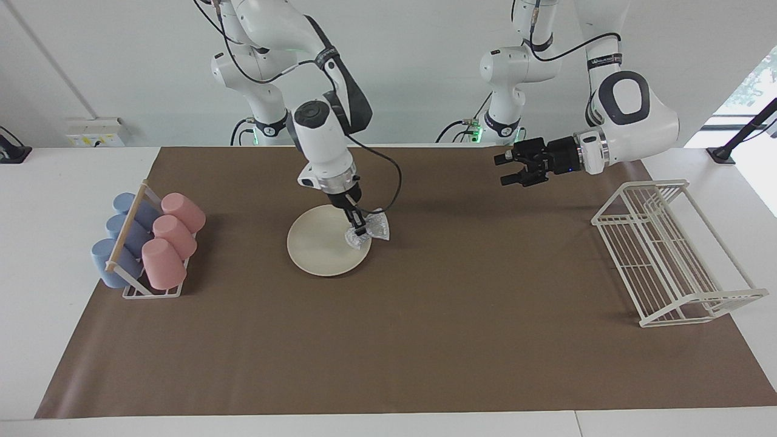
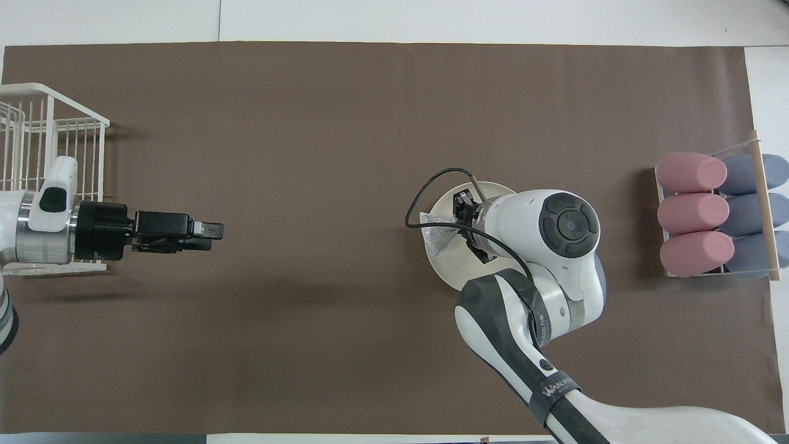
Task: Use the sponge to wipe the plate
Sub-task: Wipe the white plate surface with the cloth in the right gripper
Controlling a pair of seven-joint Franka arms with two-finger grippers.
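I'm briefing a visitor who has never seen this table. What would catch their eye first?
The right gripper holding a glittery sponge above the edge of the cream plate at mid-table. Next, the pink and blue cups racked at the right arm's end, and the left gripper waiting open over the mat.
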